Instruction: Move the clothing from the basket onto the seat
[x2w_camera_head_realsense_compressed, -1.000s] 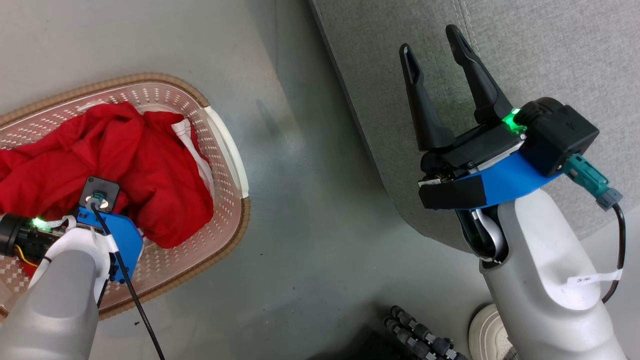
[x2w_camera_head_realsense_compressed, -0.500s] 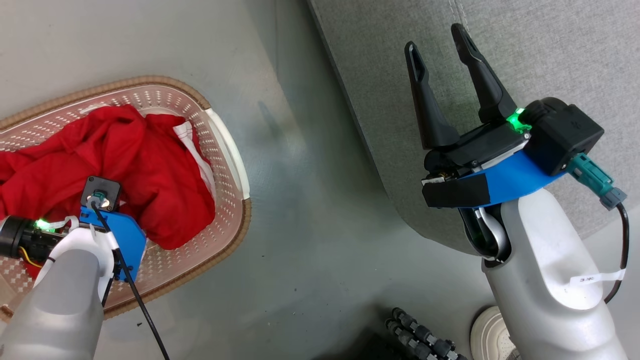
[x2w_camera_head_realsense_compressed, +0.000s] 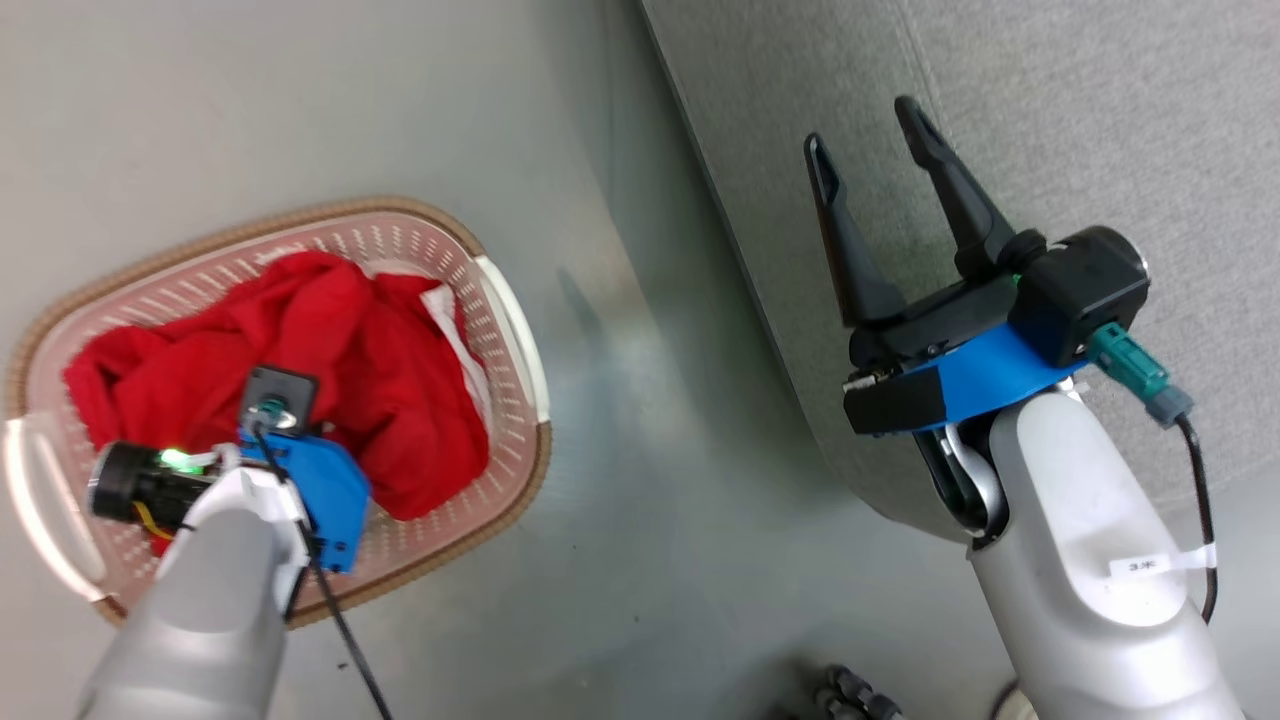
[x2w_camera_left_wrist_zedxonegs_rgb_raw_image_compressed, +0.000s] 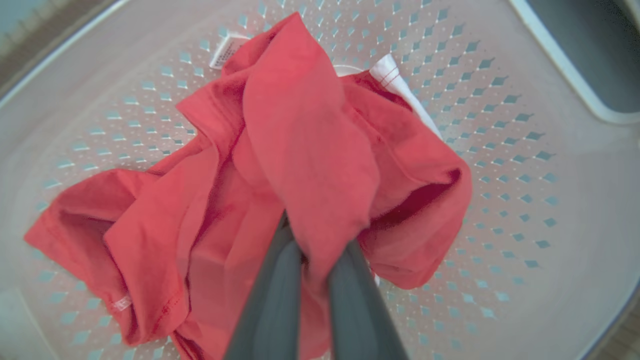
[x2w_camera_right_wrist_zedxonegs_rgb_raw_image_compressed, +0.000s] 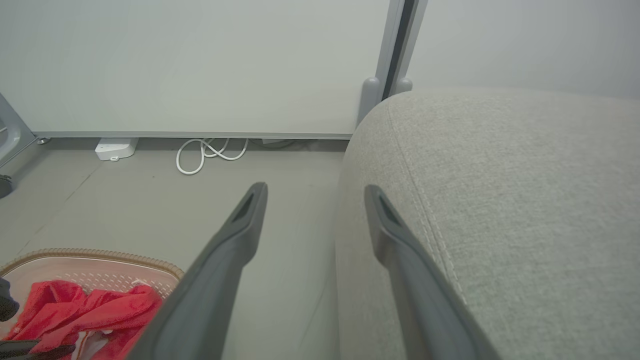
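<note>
Deep inside the basket (x2w_camera_left_wrist_zedxonegs_rgb_raw_image_compressed: 500, 150) the clothing (x2w_camera_left_wrist_zedxonegs_rgb_raw_image_compressed: 310, 150) lay heaped in a soft red mound, and the visible part of the seat (x2w_camera_head_realsense_compressed: 1050, 120) carried none of it. The left fingers (x2w_camera_left_wrist_zedxonegs_rgb_raw_image_compressed: 280, 290) were clenched on a raised fold near the middle of the heap, with the cloth draped over their tips and hiding them. Pinching a ridge rather than a flat layer seemed the surest way to get a hold that would lift the limp fabric free. The knit looked thin and matte and creased into loose rolls. A strip of white trim (x2w_camera_left_wrist_zedxonegs_rgb_raw_image_compressed: 400, 85) and a small sewn label (x2w_camera_left_wrist_zedxonegs_rgb_raw_image_compressed: 225, 50) showed at the far edge.

Around it, the basket was smooth pale plastic, its curved walls pierced with rows of small diamond holes and capped by a brown woven-look rim (x2w_camera_head_realsense_compressed: 300, 212). It stood on the grey floor (x2w_camera_head_realsense_compressed: 650, 450), just beside the seat, so the carry would probably be short.

The right fingers (x2w_camera_head_realsense_compressed: 845, 250) were spread apart and gripped nothing. They hung over the seat's rounded edge, perhaps waiting to help with the garment. The seat was a coarse light grey weave with a stitched seam (x2w_camera_right_wrist_zedxonegs_rgb_raw_image_compressed: 425, 200) along its curve.
</note>
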